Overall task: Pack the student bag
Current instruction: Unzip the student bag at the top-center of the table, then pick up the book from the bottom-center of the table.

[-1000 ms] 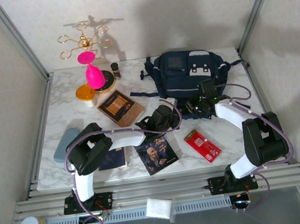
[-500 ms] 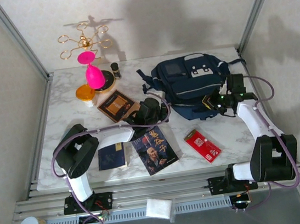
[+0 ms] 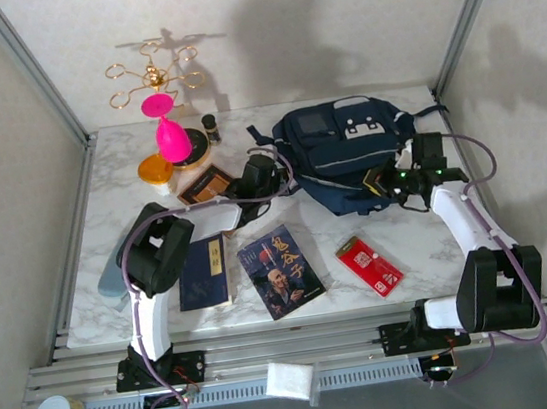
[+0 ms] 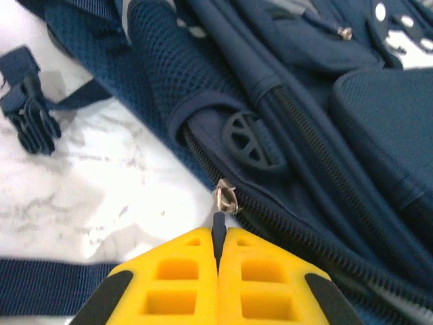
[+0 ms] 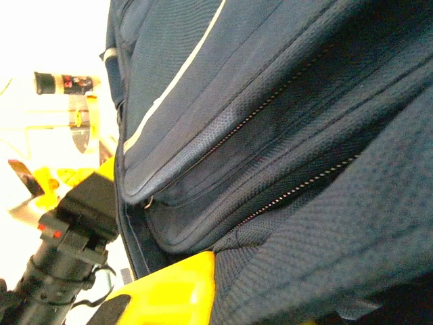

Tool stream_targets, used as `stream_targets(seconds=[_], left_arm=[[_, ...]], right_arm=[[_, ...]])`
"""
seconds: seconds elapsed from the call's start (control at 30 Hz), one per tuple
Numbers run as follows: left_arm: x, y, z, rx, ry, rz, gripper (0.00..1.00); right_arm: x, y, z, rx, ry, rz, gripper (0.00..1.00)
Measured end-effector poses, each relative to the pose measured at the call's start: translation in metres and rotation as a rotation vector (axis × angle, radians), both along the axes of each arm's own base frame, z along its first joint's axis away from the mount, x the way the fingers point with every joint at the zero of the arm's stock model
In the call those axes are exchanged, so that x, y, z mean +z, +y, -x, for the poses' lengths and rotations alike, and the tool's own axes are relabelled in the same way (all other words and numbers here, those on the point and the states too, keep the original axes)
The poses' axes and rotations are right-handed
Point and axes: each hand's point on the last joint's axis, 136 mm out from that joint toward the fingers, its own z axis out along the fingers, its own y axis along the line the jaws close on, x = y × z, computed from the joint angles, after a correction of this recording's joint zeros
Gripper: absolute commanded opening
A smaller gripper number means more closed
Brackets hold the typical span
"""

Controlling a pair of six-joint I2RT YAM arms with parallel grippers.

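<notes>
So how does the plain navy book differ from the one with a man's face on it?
The navy-blue book has a mostly plain dark cover; the portrait-cover book shows a man's face and large characters. The navy one looks narrower and sits straighter; the portrait one is tilted. Both lie flat on the marble table.

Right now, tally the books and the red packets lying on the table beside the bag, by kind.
Books: 3 (brown book, navy book, portrait-cover book)
Red packet: 1
Total: 4
</notes>
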Motion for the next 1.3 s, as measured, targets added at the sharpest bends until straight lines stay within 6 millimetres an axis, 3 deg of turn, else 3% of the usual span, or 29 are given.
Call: stream_targets(seconds=[0.17, 0.27, 0.33, 0.47, 0.6, 0.73, 0.87, 1.0, 1.1, 1.2, 1.3], left_arm=[[-0.001, 0.008, -0.015, 0.031, 0.004, 0.004, 0.0], [-0.003, 0.012, -0.016, 0.041, 0.023, 0.002, 0.0], [-0.005, 0.012, -0.014, 0.042, 0.045, 0.002, 0.14], [-0.007, 0.018, 0.004, 0.044, 0.104, 0.024, 0.31], [0.011, 0.036, 0.043, 0.058, 0.162, 0.071, 0.44], [0.05, 0.047, 0.084, 0.073, 0.166, 0.128, 0.55], [0.073, 0.049, 0.133, 0.082, 0.2, 0.165, 0.59], [0.052, 0.059, 0.188, 0.107, 0.312, 0.147, 0.63], [0.023, 0.066, 0.227, 0.094, 0.417, 0.128, 0.65], [-0.002, 0.074, 0.255, 0.106, 0.496, 0.097, 0.65], [-0.021, 0.08, 0.274, 0.113, 0.556, 0.098, 0.66]], right_arm=[[-0.01, 0.023, -0.006, 0.037, 0.011, -0.008, 0.0], [-0.014, 0.021, -0.008, 0.03, 0.017, 0.005, 0.15], [-0.017, 0.022, -0.009, 0.039, 0.018, 0.008, 0.29], [-0.024, 0.022, -0.007, 0.063, 0.026, 0.032, 0.57], [-0.028, 0.015, 0.0, 0.068, 0.038, 0.102, 0.7], [-0.017, 0.004, 0.006, 0.059, 0.036, 0.209, 0.75], [-0.003, 0.017, 0.018, 0.128, 0.006, 0.274, 0.77], [-0.012, 0.061, 0.052, 0.299, 0.017, 0.272, 0.77], [-0.036, 0.093, 0.094, 0.452, 0.056, 0.233, 0.76], [-0.066, 0.107, 0.129, 0.552, 0.123, 0.218, 0.75], [-0.085, 0.116, 0.145, 0.604, 0.154, 0.199, 0.74]])
